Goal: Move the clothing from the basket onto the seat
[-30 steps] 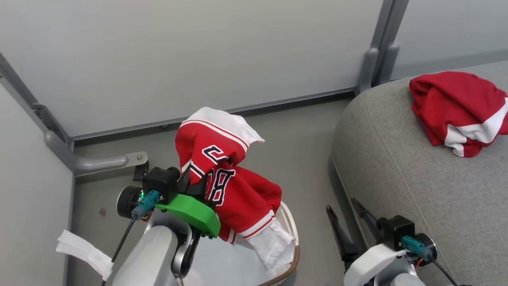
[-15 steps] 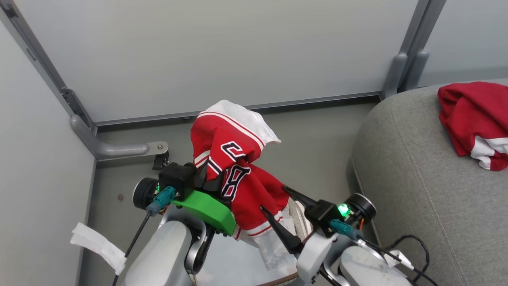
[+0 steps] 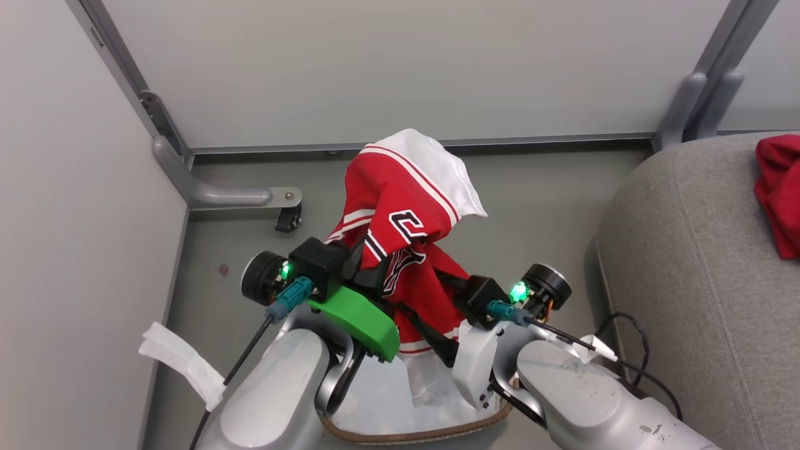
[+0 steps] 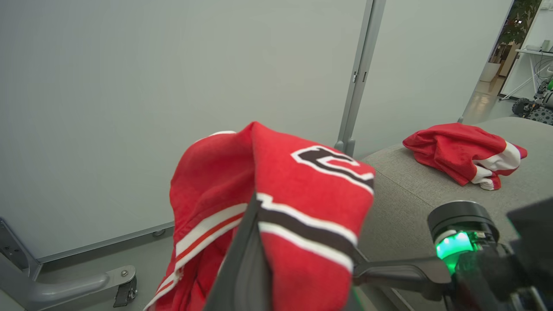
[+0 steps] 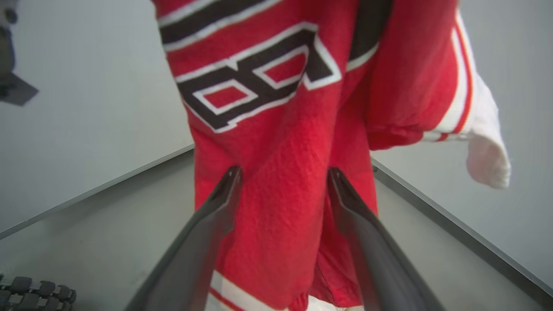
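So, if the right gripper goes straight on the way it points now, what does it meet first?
The hanging red jersey. The right gripper is open, and the cloth hangs straight ahead of it, seemingly very close, though the depth is unclear.

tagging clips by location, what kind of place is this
Probably a partitioned lab or office corner, not a home: pale partition panels on metal posts, a grey sofa, and a wheeled machine in the distance.

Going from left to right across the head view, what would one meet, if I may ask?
From the left: wall bracket → held jersey → sofa → second jersey, lying on the sofa.
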Robot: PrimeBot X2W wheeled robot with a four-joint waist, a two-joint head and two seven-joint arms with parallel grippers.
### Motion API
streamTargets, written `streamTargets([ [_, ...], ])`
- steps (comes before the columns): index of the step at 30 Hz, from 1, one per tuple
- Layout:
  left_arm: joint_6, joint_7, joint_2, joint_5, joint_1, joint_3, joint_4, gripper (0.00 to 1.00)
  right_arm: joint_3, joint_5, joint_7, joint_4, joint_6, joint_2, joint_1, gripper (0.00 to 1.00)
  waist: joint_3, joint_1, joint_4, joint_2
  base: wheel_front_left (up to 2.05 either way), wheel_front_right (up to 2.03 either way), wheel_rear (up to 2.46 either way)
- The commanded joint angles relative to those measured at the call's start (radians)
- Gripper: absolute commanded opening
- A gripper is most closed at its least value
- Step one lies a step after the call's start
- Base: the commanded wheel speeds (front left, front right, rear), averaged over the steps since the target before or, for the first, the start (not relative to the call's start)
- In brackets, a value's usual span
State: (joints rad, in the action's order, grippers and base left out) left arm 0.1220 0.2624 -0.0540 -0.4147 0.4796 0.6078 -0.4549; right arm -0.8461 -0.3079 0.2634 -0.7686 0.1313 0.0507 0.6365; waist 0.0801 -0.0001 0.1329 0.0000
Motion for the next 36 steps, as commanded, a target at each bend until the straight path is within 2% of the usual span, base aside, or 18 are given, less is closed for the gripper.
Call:
streamTargets([
  [1,0.002,0.004,0.000,-0.005,0.021,0.004,0.003,0.00,-0.022,-0.029,0.002,-0.013,-0.001,0.003,0.011,1.00,0.011,0.0001,0.018,0.0000,0.00,0.00,0.00],
  [4,0.004,0.004,0.001,-0.013,0.029,0.017,0.002,0.00,-0.054,-0.081,0.002,-0.032,-0.001,0.003,0.013,1.00,0.017,0.0001,0.028,0.0000,0.00,0.00,0.00],
  [5,0.004,0.004,0.001,-0.016,0.032,0.020,0.002,0.00,-0.067,-0.102,0.002,-0.036,-0.001,0.002,0.010,0.91,0.018,0.0001,0.032,0.0000,0.00,0.00,0.00],
  [6,0.004,0.004,0.002,-0.018,0.033,0.023,0.003,0.00,-0.076,-0.119,0.002,-0.041,-0.001,0.002,0.006,0.30,0.019,0.0001,0.035,0.0000,0.00,0.00,0.00],
  [7,0.005,0.004,0.002,-0.022,0.033,0.026,0.002,0.00,-0.086,-0.137,0.002,-0.043,-0.001,0.003,0.005,0.00,0.020,0.0001,0.037,0.0000,0.00,0.00,0.00],
  [11,0.000,0.004,0.002,-0.037,0.033,0.029,0.003,0.00,-0.108,-0.195,0.002,-0.065,-0.001,0.003,-0.014,0.00,0.022,0.0001,0.043,0.0000,0.00,0.00,0.00],
  [16,-0.010,0.004,0.002,-0.041,0.032,0.014,0.001,0.00,-0.103,-0.197,0.001,-0.094,-0.001,0.003,-0.036,0.00,0.023,0.0001,0.032,0.0000,0.00,0.00,0.00],
  [25,-0.017,0.004,0.002,-0.021,0.011,-0.018,-0.001,0.00,0.000,-0.142,0.001,-0.065,-0.001,0.004,-0.073,0.00,0.026,0.0001,-0.006,0.0000,0.00,0.00,0.00],
  [26,-0.019,0.004,0.002,-0.016,0.006,-0.024,0.000,0.22,0.021,-0.130,0.001,-0.049,-0.001,0.004,-0.080,0.00,0.026,0.0001,-0.014,0.0000,0.00,0.00,0.00],
  [27,-0.019,0.004,0.001,-0.011,0.001,-0.026,-0.003,0.51,0.040,-0.118,0.001,-0.036,-0.001,0.004,-0.086,0.00,0.026,0.0001,-0.021,0.0000,0.00,0.00,0.00],
  [28,-0.023,0.004,0.000,-0.006,-0.005,-0.032,-0.008,1.00,0.065,-0.101,0.001,-0.014,-0.001,0.004,-0.091,0.00,0.025,0.0001,-0.032,0.0000,0.00,0.00,0.00],
  [36,-0.022,0.002,-0.019,0.019,-0.040,-0.078,-0.042,1.00,0.266,0.029,0.002,0.211,-0.001,0.003,-0.182,0.00,0.020,0.0001,-0.157,0.0000,0.00,0.00,0.00],
])
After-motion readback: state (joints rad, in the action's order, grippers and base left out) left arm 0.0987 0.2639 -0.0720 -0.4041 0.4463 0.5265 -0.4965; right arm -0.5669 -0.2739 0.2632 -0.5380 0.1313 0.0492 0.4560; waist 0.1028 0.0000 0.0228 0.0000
